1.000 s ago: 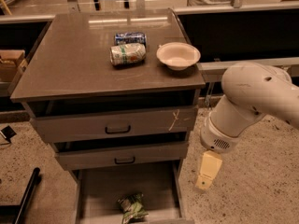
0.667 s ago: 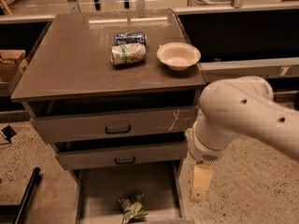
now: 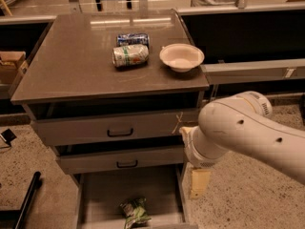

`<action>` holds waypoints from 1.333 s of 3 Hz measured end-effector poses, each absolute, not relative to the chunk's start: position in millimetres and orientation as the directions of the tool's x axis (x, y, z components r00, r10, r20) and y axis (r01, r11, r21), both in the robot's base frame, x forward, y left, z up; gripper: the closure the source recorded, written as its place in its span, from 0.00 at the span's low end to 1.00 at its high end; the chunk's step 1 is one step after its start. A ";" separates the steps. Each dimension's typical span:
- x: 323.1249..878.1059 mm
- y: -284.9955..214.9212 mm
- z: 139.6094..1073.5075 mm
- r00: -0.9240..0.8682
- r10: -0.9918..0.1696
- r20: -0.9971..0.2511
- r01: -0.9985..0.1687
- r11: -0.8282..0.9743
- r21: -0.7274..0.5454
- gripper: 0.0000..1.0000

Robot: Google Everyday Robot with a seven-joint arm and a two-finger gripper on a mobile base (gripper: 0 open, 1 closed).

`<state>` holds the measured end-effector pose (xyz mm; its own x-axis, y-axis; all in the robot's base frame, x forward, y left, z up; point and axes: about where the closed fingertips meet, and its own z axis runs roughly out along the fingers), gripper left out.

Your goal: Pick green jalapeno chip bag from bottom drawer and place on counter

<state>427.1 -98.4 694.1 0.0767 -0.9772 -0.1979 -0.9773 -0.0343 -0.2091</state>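
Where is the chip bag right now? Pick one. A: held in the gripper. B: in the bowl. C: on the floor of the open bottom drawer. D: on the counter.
C: the chip bag lies on the floor of the bottom drawer, near its front, while the gripper hangs by the drawer's right edge, apart from the bag.

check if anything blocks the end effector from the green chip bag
Nothing visible: the end effector hangs at the right edge of the open grey bottom drawer, where the crumpled green chip bag lies uncovered.
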 end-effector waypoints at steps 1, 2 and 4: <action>443.7 -97.8 677.2 0.121 -0.982 -0.142 -0.977 -0.092 -0.193 0.00; 488.7 -105.6 644.5 0.183 -0.972 -0.144 -0.969 -0.154 -0.194 0.00; 496.8 -101.5 552.8 0.348 -0.916 -0.201 -0.937 -0.335 -0.096 0.00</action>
